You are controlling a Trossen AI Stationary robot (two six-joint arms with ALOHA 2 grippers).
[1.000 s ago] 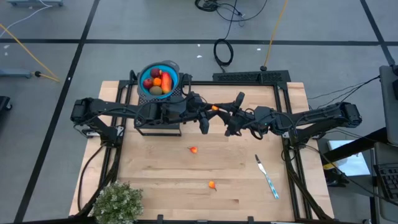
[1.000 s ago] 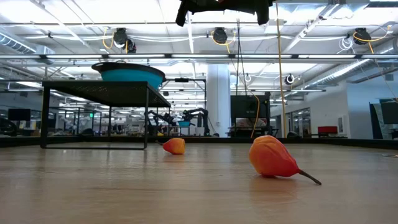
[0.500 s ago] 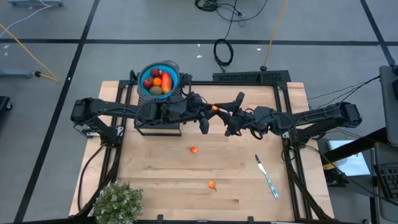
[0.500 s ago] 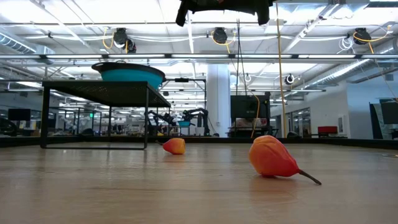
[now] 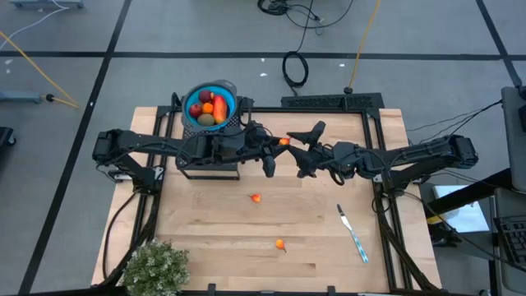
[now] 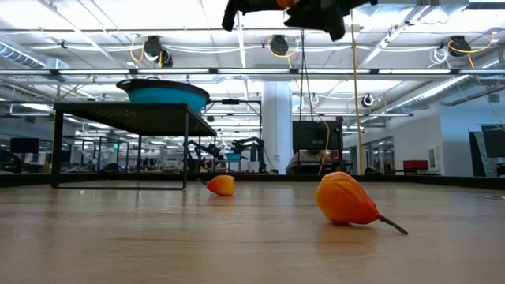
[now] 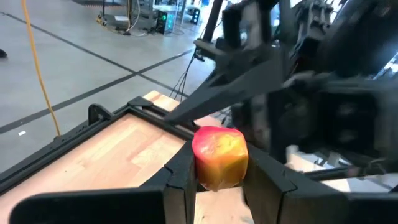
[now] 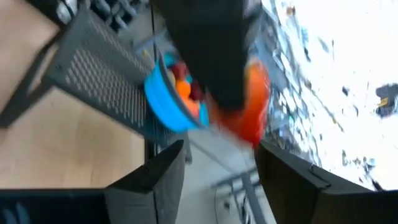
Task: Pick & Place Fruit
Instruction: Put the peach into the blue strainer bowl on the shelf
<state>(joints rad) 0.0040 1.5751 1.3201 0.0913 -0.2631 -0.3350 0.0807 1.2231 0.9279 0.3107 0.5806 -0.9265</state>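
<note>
One orange fruit (image 7: 219,157) between left fingers (image 7: 180,182)

Orange-red fruit piece (image 7: 219,155) (yellow blush), blue bowl (image 5: 210,107), pale wood table (image 5: 214,222)

We are in a large robotics lab or industrial workshop; the wooden desk (image 5: 214,238) stands on a grey concrete floor (image 5: 66,189) marked with dark lines; a coiled black cable (image 5: 295,68) lies at twelve o'clock and a yellow cord (image 5: 33,70) at ten o'clock; beyond the desk we see ceiling pipes (image 6: 237,72), round lamps (image 6: 278,44), other robot arms (image 6: 229,150) and more workstations (image 6: 316,146).
</note>
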